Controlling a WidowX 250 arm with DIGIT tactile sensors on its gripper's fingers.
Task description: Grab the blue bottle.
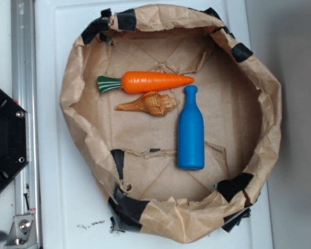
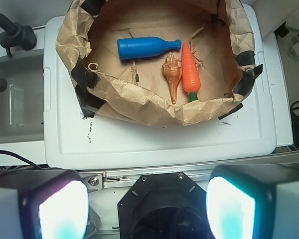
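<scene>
The blue bottle (image 1: pixel 191 130) lies flat on the brown paper inside a crumpled paper basket (image 1: pixel 72 93), neck pointing to the far side, right of the carrot and shell. In the wrist view the blue bottle (image 2: pixel 145 48) lies sideways, neck toward the carrot. My gripper (image 2: pixel 147 209) is open and empty, its two glowing pads (image 2: pixel 65 211) wide apart, held high over the robot base, well short of the basket. The gripper is out of the exterior view.
An orange carrot (image 1: pixel 150 82) and a tan seashell (image 1: pixel 149 104) lie left of the bottle's neck. The basket sits on a white lid (image 2: pixel 154 139). A black robot base (image 1: pixel 5 140) and metal rail (image 1: pixel 23 104) stand at left. A grey sink (image 2: pixel 15 99) lies beside the lid.
</scene>
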